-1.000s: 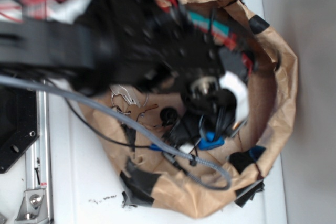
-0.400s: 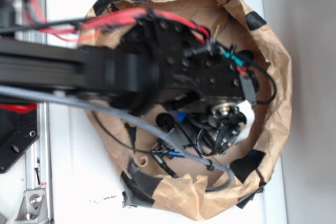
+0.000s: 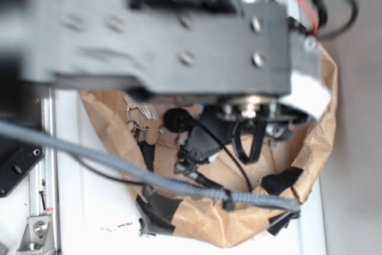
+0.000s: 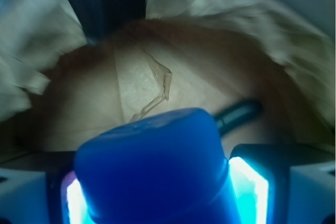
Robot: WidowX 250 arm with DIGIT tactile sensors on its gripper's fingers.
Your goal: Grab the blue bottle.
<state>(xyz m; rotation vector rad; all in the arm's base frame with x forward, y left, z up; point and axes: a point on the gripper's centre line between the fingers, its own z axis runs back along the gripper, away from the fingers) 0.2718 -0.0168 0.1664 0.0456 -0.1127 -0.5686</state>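
The blue bottle fills the lower middle of the wrist view, its bright blue end pointing at the camera. My gripper is shut on it, with a glowing pad pressed against each side, one of the pads at the right. Bottle and gripper hang above the brown paper floor of the bag. In the exterior view the arm covers the upper half of the bag, and the bottle is hidden under it.
A dark teal capsule lies on the bag floor behind the bottle. Black tape patches hold the bag rim. A grey cable crosses over the bag. A metal rail runs along the left.
The arm has risen toward the exterior camera and now looms much larger, covering the top of the bag. The blue seen low in the bag earlier is hidden under the arm.
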